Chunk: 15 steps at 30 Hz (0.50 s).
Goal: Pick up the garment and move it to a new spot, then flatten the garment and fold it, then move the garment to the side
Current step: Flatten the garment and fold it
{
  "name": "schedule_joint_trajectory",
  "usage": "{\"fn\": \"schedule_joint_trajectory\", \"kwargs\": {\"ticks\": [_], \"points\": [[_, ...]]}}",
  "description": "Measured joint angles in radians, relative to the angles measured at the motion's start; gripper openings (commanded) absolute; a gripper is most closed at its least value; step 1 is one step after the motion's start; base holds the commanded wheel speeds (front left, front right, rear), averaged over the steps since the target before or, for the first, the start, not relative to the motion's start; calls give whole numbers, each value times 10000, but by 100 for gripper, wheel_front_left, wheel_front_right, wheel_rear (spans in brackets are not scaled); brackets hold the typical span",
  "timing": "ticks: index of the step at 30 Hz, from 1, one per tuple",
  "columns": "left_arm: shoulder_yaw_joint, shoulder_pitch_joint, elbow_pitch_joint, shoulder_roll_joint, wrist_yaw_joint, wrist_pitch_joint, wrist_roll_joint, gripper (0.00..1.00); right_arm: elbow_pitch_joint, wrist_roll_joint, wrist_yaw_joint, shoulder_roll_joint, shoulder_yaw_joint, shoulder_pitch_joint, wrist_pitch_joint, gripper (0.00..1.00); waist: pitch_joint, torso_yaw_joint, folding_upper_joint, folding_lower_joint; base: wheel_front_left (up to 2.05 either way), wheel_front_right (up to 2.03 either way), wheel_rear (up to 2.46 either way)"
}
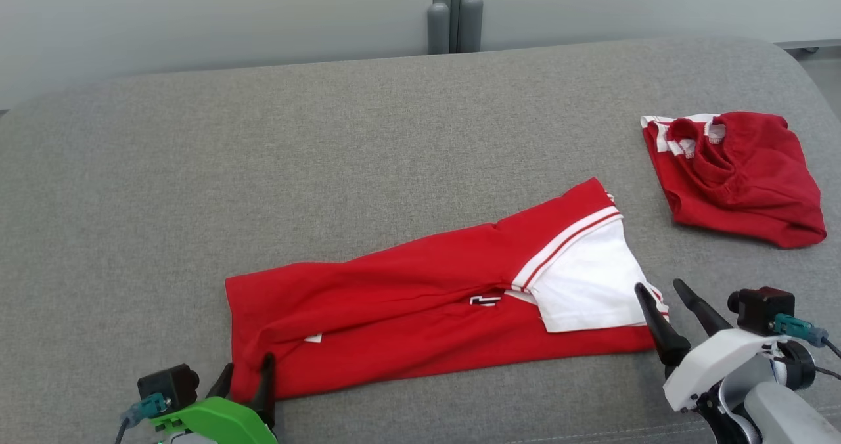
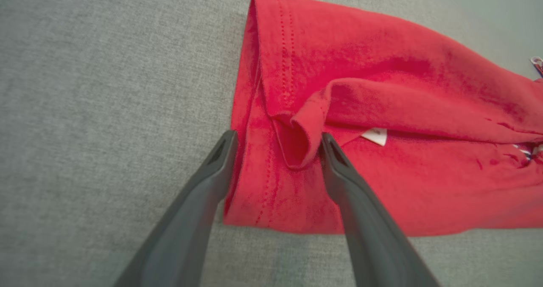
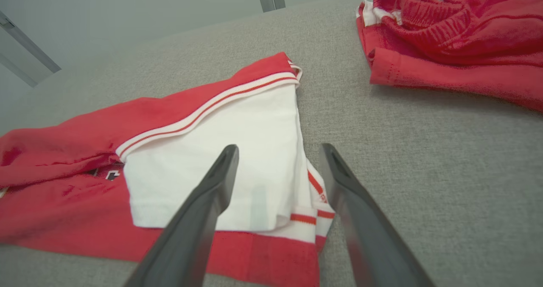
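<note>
Head view: a grey, coarsely woven fabric surface (image 1: 263, 155) with rounded far corners carries two garments. The task's thing, a red knit garment with a white, stripe-edged sleeve (image 1: 420, 299), lies folded into one long strip. It runs from 7 o'clock up toward 2 o'clock, with the sleeve on top at its 3 o'clock end. A second, crumpled red garment with white trim (image 1: 742, 175) sits apart at 2 o'clock. A grey rounded post (image 1: 454, 17) stands at 12 o'clock against the pale wall. The green-shelled left gripper (image 1: 248, 365) is at 7 o'clock, its two dark tapered fingers at the strip's near corner. The white-shelled right gripper (image 1: 657, 286) is at 4 o'clock, tips just at the sleeve's edge.

Left wrist view: here the knit's fine ribbing shows, with two dotted stitch rows along the hem and one small white label (image 2: 375, 136) under a rolled fold. The left gripper's fingers are spread wide either side of the hem corner. One is at the cloth's edge and one is over the red cloth, and they clamp nothing.

Right wrist view: the sleeve (image 3: 212, 151) looks smooth and flat, edged by a white band with a thin red line. Layered red-and-white cuffs lie at 6 o'clock. The right gripper's fingers are also parted wide, one over the white cloth and one over the bare grey weave, gripping nothing. The crumpled garment's gathered, elastic-looking band shows at 1 o'clock.
</note>
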Motion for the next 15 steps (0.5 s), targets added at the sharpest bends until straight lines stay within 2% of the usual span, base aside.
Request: {"fn": "schedule_joint_trajectory", "kwargs": {"ticks": [7,15], "points": [[472,514,-556,50,84,-272,-92,100,56,-10,-6,-86,-353,712,0,100,-321,-13,0,0,0,0,0],[907,421,-1762,144,102,-652,130,100,176,554,-8,-109,-612,564,270,100,-575,100,0,0,0,0,0]]}}
